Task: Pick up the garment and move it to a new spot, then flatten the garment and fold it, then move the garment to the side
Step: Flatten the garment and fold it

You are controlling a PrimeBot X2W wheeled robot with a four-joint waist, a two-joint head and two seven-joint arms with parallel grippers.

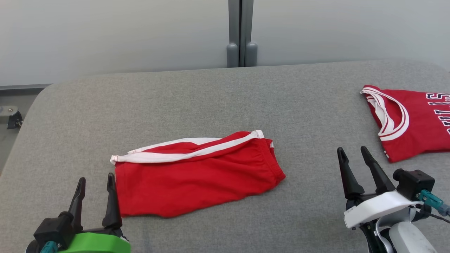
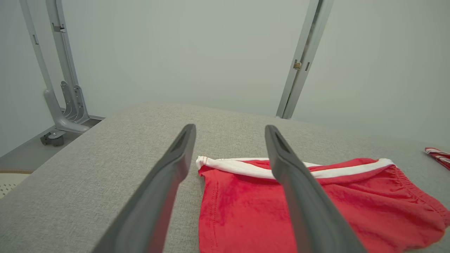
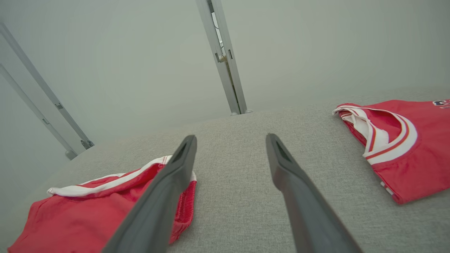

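Observation:
The garment (image 1: 197, 175), red shorts with white side stripes, lies folded in half on the grey table (image 1: 211, 98), near the front middle. It also shows in the left wrist view (image 2: 316, 203) and the right wrist view (image 3: 84, 214). My left gripper (image 1: 96, 181) hovers open at the shorts' left edge, nothing between its fingers (image 2: 175, 165). Off to the right of the shorts, my right gripper (image 1: 353, 150) is open and empty, over bare table between the two red pieces.
A red jersey (image 1: 411, 119) with white trim and lettering lies at the table's right edge, also in the right wrist view (image 3: 400, 140). A grey post (image 1: 241, 33) stands behind the table against a pale wall. The table's left edge drops to the floor (image 1: 7, 137).

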